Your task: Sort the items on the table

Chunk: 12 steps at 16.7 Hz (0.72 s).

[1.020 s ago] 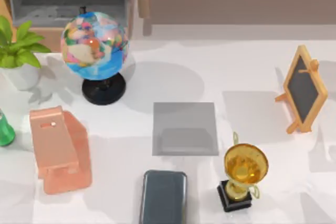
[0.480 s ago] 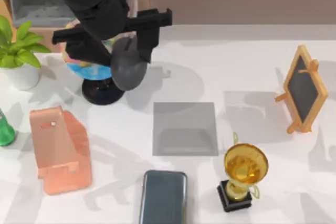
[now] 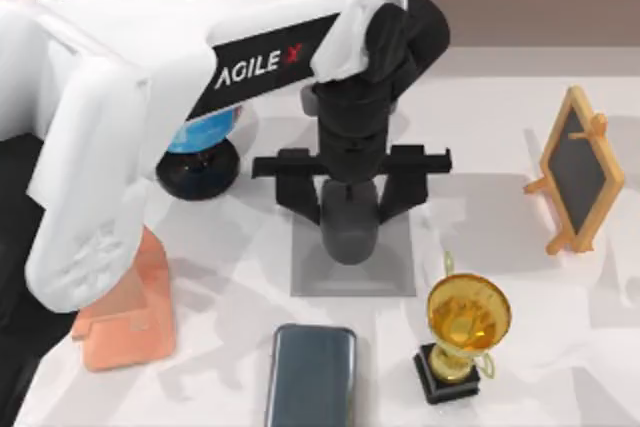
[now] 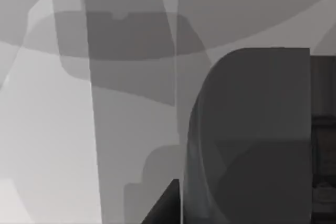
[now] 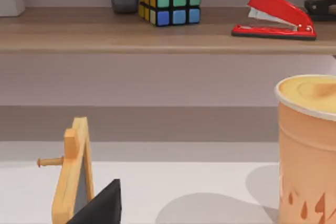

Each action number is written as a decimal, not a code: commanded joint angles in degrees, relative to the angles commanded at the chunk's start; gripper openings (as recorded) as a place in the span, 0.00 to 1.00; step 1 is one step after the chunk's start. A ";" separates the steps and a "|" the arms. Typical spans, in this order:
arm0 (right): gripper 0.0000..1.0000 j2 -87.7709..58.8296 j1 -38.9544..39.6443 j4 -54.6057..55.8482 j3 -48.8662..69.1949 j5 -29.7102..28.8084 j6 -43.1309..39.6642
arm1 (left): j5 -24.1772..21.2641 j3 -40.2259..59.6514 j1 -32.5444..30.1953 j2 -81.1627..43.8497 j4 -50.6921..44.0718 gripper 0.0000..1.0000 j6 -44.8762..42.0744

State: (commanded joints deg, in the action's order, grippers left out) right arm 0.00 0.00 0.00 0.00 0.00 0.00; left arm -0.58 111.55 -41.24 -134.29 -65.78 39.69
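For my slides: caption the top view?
Left gripper holds the mouse above the grey mat; smartphone waits.

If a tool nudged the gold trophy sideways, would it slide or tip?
Probably tip: the gold trophy carries a wide cup on a thin stem above a small black base. It looks rigid, with handles that could snag. The left tool holds the mouse close by.

Quick headcount: one dark grey oval mouse, one slate-grey rectangular smartphone, one flat grey square mat, one gold trophy, one colourful globe, one salmon-pink plastic stand, one wooden-framed little chalkboard.
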 joint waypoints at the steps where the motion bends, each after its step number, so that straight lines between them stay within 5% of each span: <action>1: 1.00 0.00 0.00 0.00 0.00 0.00 0.00 | 0.67 0.40 -0.37 -0.86 0.22 0.00 0.48; 12: 1.00 0.00 0.00 0.00 0.00 0.00 0.00 | 0.89 -0.96 -0.47 -1.60 2.24 0.00 0.61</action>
State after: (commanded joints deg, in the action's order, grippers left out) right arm 0.00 0.00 0.00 0.00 0.00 0.00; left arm 0.31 110.58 -41.71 -135.90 -63.54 40.30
